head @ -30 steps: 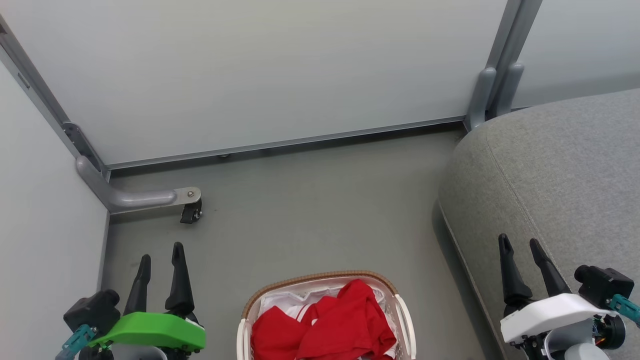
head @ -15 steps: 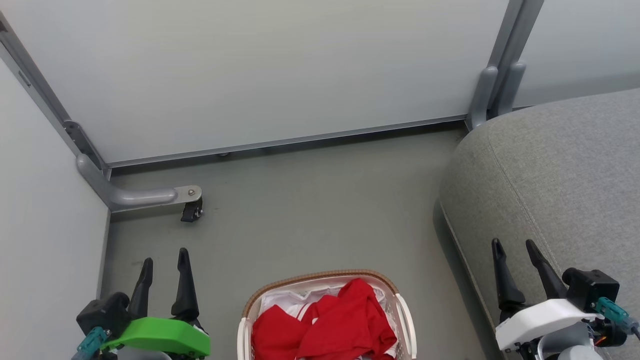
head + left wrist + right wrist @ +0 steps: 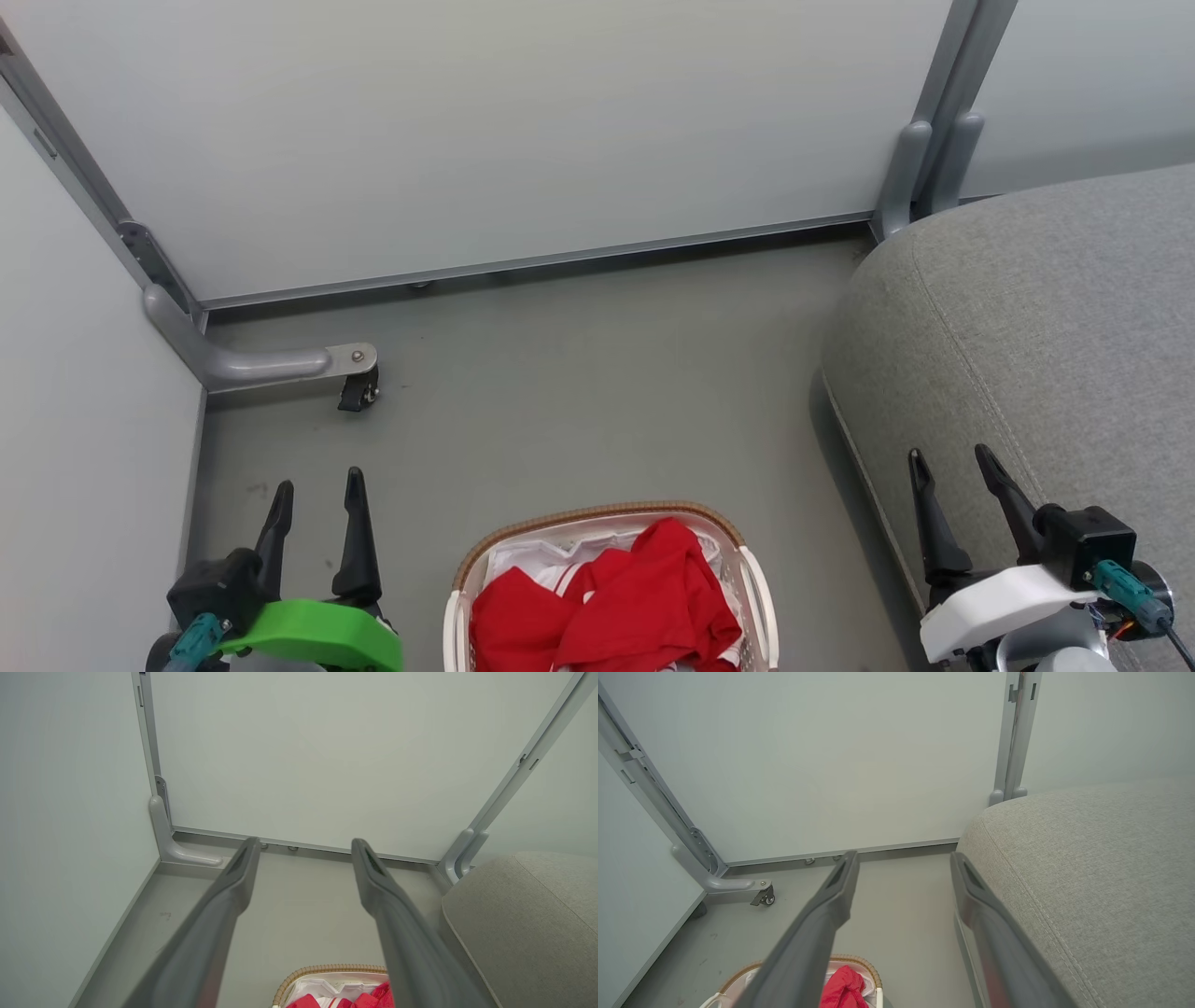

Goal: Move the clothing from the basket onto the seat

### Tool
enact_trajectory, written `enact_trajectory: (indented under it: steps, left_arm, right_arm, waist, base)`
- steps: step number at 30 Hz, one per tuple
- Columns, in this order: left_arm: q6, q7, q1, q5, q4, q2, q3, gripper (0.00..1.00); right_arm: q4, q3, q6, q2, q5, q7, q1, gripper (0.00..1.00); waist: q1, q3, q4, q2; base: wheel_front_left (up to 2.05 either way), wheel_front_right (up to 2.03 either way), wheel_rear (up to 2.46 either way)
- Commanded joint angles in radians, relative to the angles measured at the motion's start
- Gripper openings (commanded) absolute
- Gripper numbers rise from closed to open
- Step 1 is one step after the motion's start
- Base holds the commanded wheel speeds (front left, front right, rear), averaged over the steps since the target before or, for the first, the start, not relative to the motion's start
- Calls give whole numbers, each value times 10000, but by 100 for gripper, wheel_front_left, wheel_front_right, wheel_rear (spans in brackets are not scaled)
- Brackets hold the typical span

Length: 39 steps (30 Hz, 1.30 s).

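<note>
Clothing (image 3: 644,597) looks light, limp: pinch the raised fold by the far rim of the basket (image 3: 597,515); left gripper (image 3: 319,481) and right gripper (image 3: 949,454) spread, empty.

You see the clothing (image 3: 607,607) as soft, matt red cloth, crumpled into folds. The basket (image 3: 597,512) has smooth white plastic walls and a brown woven rim. The seat (image 3: 1027,308) is coarse grey woven fabric with stitched seams. The floor (image 3: 579,392) looks smooth and matt grey. The wall panels (image 3: 467,121) are pale and matt, and their bracket (image 3: 252,366) is satin grey metal. The left gripper (image 3: 319,479) wears a smooth green plastic shell, the right gripper (image 3: 948,453) a white one. Both have dark matt jaws.
</note>
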Motion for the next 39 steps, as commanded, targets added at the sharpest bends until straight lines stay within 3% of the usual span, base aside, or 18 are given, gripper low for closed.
enact_trajectory:
  steps: [1, 15, 39]
  left_arm:
    - [-4, -78, 153, 223, 42, 75, -10, 100]
    - [-45, -310, 82, 883, 487, 81, -163, 100]
    - [-75, -298, -39, 776, 693, 79, -160, 100]
  right_arm:
    - [-62, -4, 3, -61, -238, -98, 98, 100]
    - [-22, -3, 2, -71, -1136, -332, 142, 100]
    - [-16, -41, 2, -70, -1073, -332, 33, 100]
  waist:
    - [0, 5, 3, 0]
    - [0, 39, 43, 0]
    - [0, 94, 26, 0]
  base:
    - [0, 0, 0]
    - [0, 0, 0]
    - [0, 0, 0]
